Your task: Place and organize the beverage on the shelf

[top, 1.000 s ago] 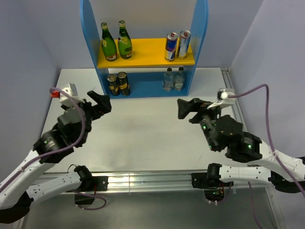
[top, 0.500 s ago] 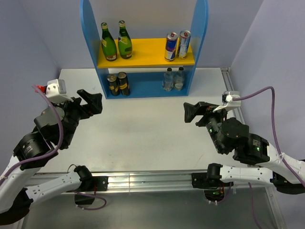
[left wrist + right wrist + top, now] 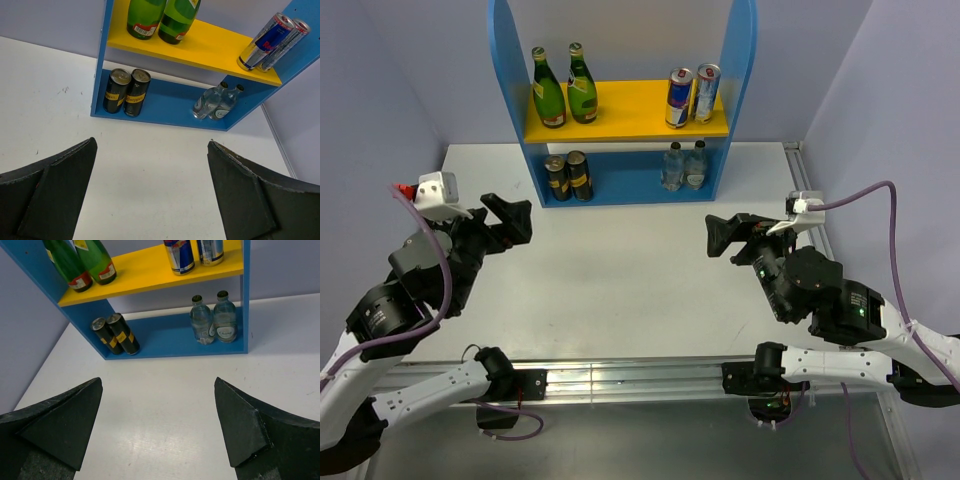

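– Right, checking on progress: spotting anything waiting to go up?

– Not finding a thing. Scanning the bench (image 3: 630,265) between the arms and seeing no loose drink on it in any view.

– And locating the shelf (image 3: 505,70)?

– Standing at the far edge of the bench, facing both arms. Counting four pairs on it. Seeing green bottles (image 3: 551,95) at the left end of the yellow upper board (image 3: 630,112) and blue-and-silver cans (image 3: 680,98) at its right end. Seeing dark cans (image 3: 558,177) on the lower level at the left and clear bottles (image 3: 673,167) at the right. Reading every one as upright, each pair side by side, like sorted with like.

– Gripping anything?

– Gripping nothing. Finding the left end effector (image 3: 518,222) spread wide apart and empty, hovering over the left side of the bench, well apart from the shelf. Finding the right end effector (image 3: 718,238) equally wide apart and empty over the right side, likewise pointing toward the shelf from a distance.

– Judging the job how, then?

– Judging it as good as finished: placing done, grouping done, as far as these views are showing. Expecting little beyond parking the arms, while allowing for drinks lying outside the cameras' reach.
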